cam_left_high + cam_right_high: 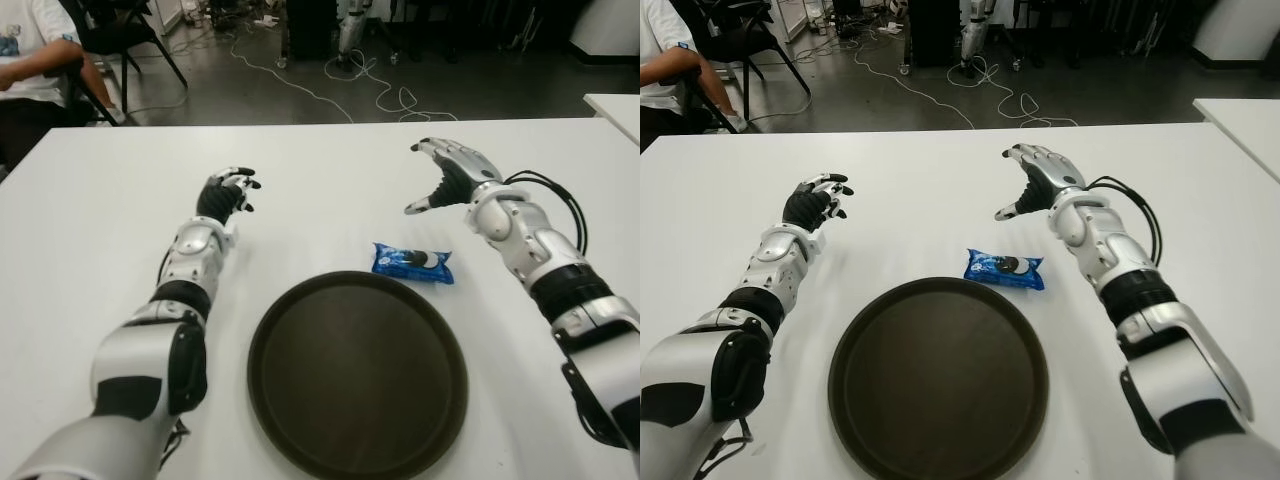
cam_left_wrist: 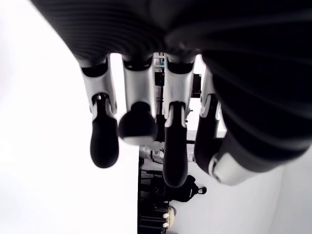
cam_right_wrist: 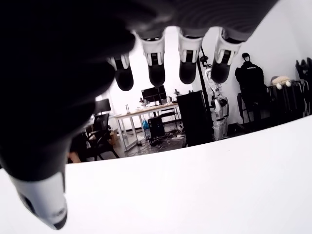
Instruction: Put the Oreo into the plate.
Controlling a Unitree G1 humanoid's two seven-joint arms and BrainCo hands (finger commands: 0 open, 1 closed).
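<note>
Reaching for the Oreo: right hand open, pack still on the table

Spanning the whole view, the broad white table [image 1: 330,180] gives plenty of bare surface, and its far edge is well behind both hands. Next in size, the round dark brown plate [image 1: 357,372] sits near the robot, empty, with a shallow raised rim. The right hand [image 1: 447,175] is held up beyond and to the right of the pack, fingers spread and holding nothing. The left hand [image 1: 227,194] shows well to the left of the plate, fingers loosely curled around nothing. Smallest, the blue foil-wrapped Oreo pack [image 1: 412,262] lies flat on the table, just beside the plate's far right rim.

The risk, as I judge it, is the slick, low wrapper: fingers closing from above may slide off or push the pack away across the table. Its closeness to the rim leaves little room on the near side, so approaching from the open far side looks safer.
</note>
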